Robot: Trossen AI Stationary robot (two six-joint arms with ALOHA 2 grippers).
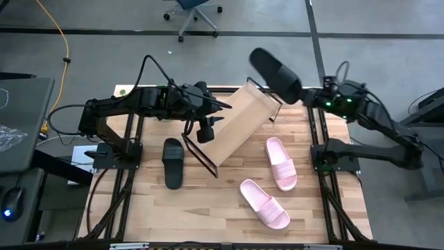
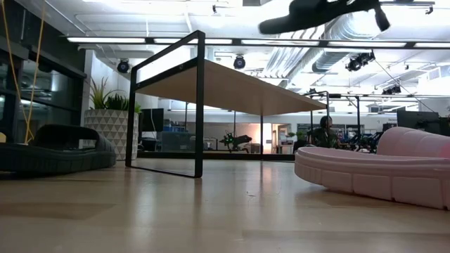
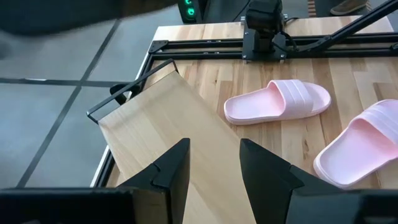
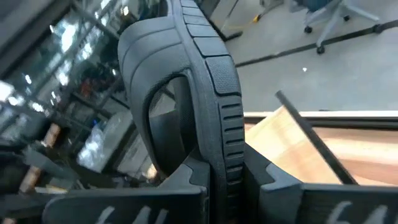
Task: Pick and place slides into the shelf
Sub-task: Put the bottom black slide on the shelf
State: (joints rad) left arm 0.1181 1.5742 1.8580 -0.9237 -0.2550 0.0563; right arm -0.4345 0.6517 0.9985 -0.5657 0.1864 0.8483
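My right gripper (image 1: 305,96) is shut on one black slide (image 1: 275,73) and holds it high above the far right end of the shelf (image 1: 236,123); in the low view this slide (image 2: 316,10) is in the air. The other black slide (image 1: 172,162) lies sole down on the table, left of the shelf. Two pink slides (image 1: 281,162) (image 1: 264,203) lie sole down to the shelf's right. The shelf, a slanted light-wood board in a black frame, stands diagonally. My left gripper (image 3: 214,168) is open above the board's left part and touches nothing. My right gripper pinches the black slide's sole (image 4: 219,155) near one end, one finger (image 4: 186,180) on the foot-bed side and one on the tread side. The slide is lifted clear, sticks out past the fingers, and stands on its long edge, its strap (image 4: 152,81) bulging to one side.
The shelf's black frame legs (image 2: 199,105) stand on the wooden tabletop (image 1: 208,208). The right arm's base (image 3: 264,37) sits at the table's right edge. Bare wood shows along the near edge. An office chair (image 1: 194,10) stands on the floor beyond the table.
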